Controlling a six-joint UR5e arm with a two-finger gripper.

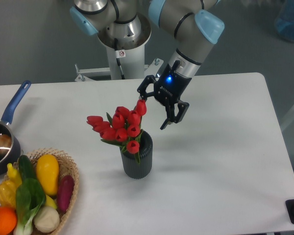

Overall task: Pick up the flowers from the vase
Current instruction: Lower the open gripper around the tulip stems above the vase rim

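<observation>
The flowers (121,125), a bunch of red tulips with green leaves, stand in the vase (137,159), a small dark ribbed cylinder near the middle of the white table. My gripper (154,113) hangs just to the right of the tulip heads, tilted down towards the left. Its jaws are open. One finger (143,95) is by the uppermost tulip (141,107); the other finger (170,120) is out to the right. Nothing is held between them. The stems are hidden inside the vase.
A dark saucepan with a blue handle (5,132) sits at the left edge. A wicker basket (71,174) of colourful produce stands at the front left. The robot base (122,39) rises behind the table. The table's right edge (279,142) runs down the right.
</observation>
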